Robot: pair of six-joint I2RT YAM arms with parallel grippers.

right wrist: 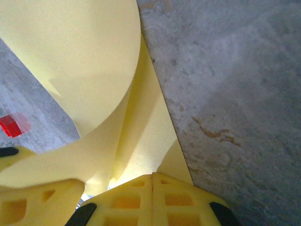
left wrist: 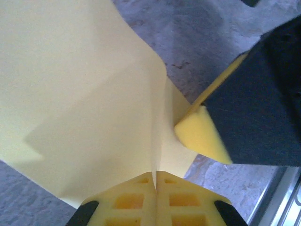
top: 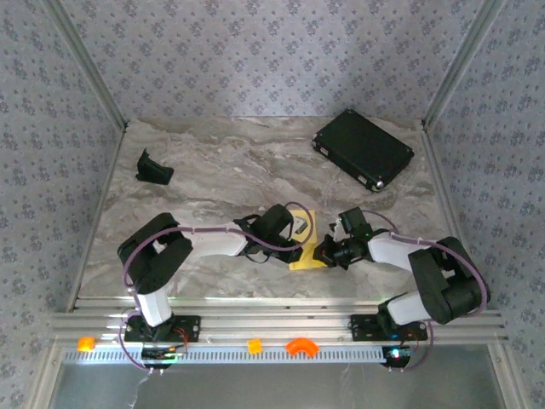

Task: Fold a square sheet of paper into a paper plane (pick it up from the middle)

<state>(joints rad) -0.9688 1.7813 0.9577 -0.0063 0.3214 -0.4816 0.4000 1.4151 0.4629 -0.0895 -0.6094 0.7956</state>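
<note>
- The square sheet of paper [top: 306, 256] is mid-table [top: 213, 170], close to the near edge, caught btw the two wrists.
- The left gripper [left wrist: 155, 182] has its jaws pressed together on one paper edge. A straight fold line runs up the sheet from the pinch.
- The right gripper [right wrist: 152, 181] is also clamped flat on the paper, w/ no gap btw its pads. The sheet above it bows in a big soft curve, so it's not flattened.
- From the left wrist cam I see a right fingertip [left wrist: 202, 136] just beside my pinch, so both grips sit close together on the sheet.
- Done so far, imo: sheet is picked up and bent over, w/ prob. one crease started.
- Left to do: pretty much all of it. There's no sharp nose, no wing folds and no dart outline yet, and the curved flap needs pressing down into a real crease.
- Can't tell if the paper's lower edge touches the table.
- The black case [top: 364, 149] at the far right corner is well apart, and a small red block [right wrist: 9, 126] lies on the table beyond the sheet. Neither is in the way.
</note>
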